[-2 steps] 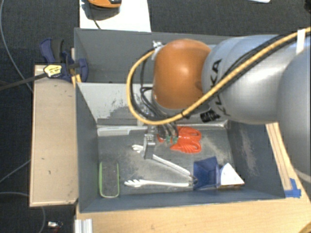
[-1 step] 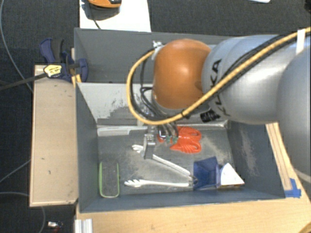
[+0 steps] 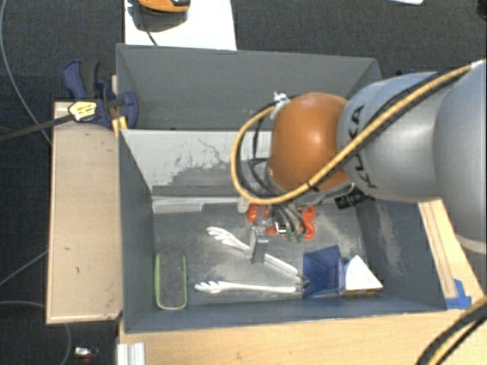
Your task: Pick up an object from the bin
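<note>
Claw (image 3: 259, 251) hung over one arm of a pair of white tongs near the middle of the grey bin (image 3: 228, 82). That arm's long axis ran from ten o'clock to four. I could not tell whether the claw was clenched or released. The tongs' other arm (image 3: 251, 286) lay at six, a matte blue block (image 3: 321, 271) at four, and a green-rimmed grey pad (image 3: 170, 281) at eight.

Probably a robotics lab: an industrial arm (image 3: 411, 143) over a grey metal bin (image 3: 228, 74), cables (image 3: 30, 128) trailing across dark carpet (image 3: 46, 21).
</note>
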You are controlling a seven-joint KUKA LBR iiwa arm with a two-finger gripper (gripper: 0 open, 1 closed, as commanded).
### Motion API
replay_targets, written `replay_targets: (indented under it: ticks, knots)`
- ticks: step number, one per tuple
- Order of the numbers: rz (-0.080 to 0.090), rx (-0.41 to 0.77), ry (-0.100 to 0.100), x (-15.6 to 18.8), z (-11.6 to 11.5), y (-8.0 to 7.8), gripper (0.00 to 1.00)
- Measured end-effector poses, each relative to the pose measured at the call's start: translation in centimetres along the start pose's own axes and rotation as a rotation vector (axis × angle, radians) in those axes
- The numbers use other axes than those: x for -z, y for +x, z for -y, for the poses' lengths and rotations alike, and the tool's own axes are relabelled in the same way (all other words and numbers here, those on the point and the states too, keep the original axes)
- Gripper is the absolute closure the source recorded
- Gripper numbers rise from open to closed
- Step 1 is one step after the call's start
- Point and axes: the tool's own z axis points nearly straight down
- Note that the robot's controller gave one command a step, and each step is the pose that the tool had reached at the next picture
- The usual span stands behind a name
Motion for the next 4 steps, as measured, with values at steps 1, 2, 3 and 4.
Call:
replay_targets:
  ticks: [1, 2, 3, 4]
  knots:
    - [-0.002, -0.005, 0.003, -1.9, 0.9, -1.3, 0.00]
    - [-0.001, 0.073, -0.003, -3.9, 3.9, -1.2, 0.00]
    - [0.010, 0.023, -0.005, -7.4, 7.0, -3.5, 0.00]
    - [0.006, -0.119, -0.006, -7.1, 9.2, -3.1, 0.00]
